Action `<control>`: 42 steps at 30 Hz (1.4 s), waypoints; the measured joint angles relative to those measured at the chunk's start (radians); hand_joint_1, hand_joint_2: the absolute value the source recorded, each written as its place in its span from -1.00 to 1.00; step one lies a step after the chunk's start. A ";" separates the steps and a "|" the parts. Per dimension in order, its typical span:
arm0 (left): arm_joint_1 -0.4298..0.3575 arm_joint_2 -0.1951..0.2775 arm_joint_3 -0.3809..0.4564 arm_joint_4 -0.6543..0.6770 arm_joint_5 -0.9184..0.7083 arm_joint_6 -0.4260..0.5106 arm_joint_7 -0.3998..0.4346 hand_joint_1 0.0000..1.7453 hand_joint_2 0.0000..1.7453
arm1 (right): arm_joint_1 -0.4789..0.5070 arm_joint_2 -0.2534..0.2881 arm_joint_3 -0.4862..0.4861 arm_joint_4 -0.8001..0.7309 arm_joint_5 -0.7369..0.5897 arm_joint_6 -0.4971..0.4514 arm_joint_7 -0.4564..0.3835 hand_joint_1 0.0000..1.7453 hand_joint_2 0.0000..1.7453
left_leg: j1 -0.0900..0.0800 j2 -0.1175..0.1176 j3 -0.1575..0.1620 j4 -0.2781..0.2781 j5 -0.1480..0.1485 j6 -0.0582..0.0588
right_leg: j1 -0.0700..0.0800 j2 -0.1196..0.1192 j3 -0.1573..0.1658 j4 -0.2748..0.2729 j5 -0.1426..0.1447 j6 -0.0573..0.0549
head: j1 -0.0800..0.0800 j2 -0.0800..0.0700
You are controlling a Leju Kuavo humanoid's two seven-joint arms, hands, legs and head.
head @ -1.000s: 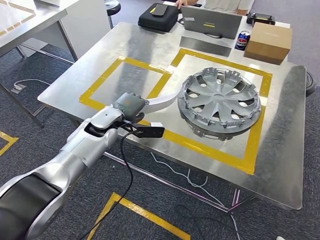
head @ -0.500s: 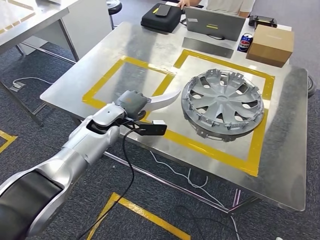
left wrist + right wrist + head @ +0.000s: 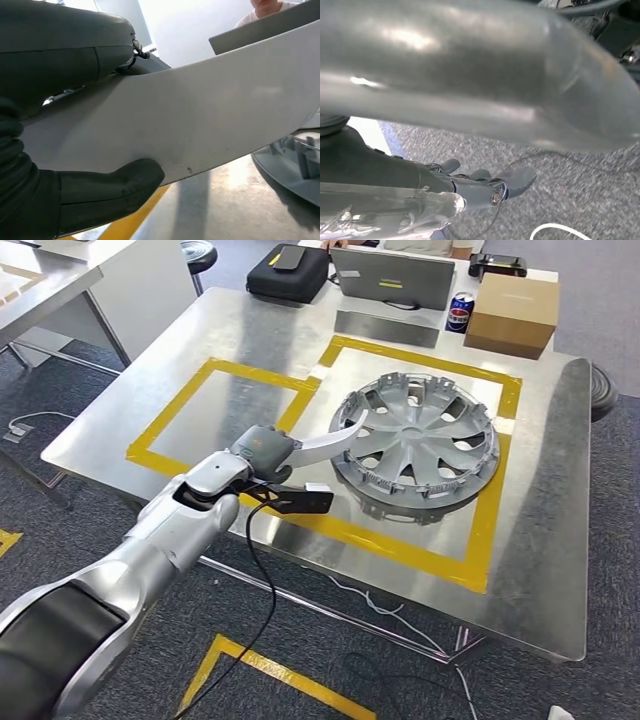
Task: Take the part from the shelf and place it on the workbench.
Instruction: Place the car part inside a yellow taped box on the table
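A curved, pale grey part (image 3: 328, 440) sticks out from my left hand (image 3: 260, 452), which grips its near end above the front edge of the steel workbench (image 3: 226, 330). In the head view its far tip overlaps the near rim of a silver hubcap (image 3: 419, 445) lying inside the right yellow-taped rectangle. The left wrist view shows the part (image 3: 196, 115) close up, clamped between the thumb (image 3: 113, 187) and the dark fingers above it. My right hand (image 3: 490, 185) hangs over grey carpet with its fingers spread and nothing in them.
A second yellow-taped rectangle (image 3: 219, 410) lies left of the hubcap. Along the far edge stand a black case (image 3: 290, 272), a laptop (image 3: 392, 278), a can (image 3: 459, 312) and a cardboard box (image 3: 513, 315). A person (image 3: 407, 245) sits behind them. Another table (image 3: 38, 290) stands at the left.
The camera has moved: the whole bench now sits further left in the picture. The held part's tip, clear of the hubcap half a second ago, now overlaps its rim.
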 joint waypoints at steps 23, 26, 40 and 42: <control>-0.004 -0.003 0.000 0.008 -0.008 0.000 0.000 1.00 1.00 | -0.002 0.000 0.000 0.000 0.000 -0.001 0.000 -1.00 -1.00 | -0.010 0.006 0.070 -0.248 0.171 0.036 | 0.019 -0.038 0.022 -0.002 -0.019 0.024 | 0.006 0.000; -0.005 -0.004 0.000 0.008 -0.008 0.000 0.000 1.00 1.00 | 0.000 0.000 0.000 0.000 0.000 -0.001 0.000 -1.00 -1.00 | -0.008 0.011 0.068 -0.238 0.158 0.020 | 0.014 -0.024 0.025 -0.009 -0.015 0.011 | 0.005 0.000; 0.016 0.102 0.095 0.027 -0.016 0.099 0.213 1.00 1.00 | 0.007 -0.006 -0.009 -0.001 -0.032 -0.028 0.000 -1.00 -1.00 | 0.024 -0.019 0.061 -0.250 0.181 -0.005 | -0.003 0.032 0.023 -0.006 -0.020 0.010 | -0.002 0.000; 0.024 0.113 0.108 0.032 -0.020 0.102 0.215 1.00 1.00 | 0.008 -0.007 -0.013 -0.001 -0.034 -0.029 0.001 -1.00 -1.00 | 0.023 -0.025 0.061 -0.250 0.182 -0.001 | -0.001 0.025 0.029 -0.010 -0.020 -0.009 | 0.000 0.000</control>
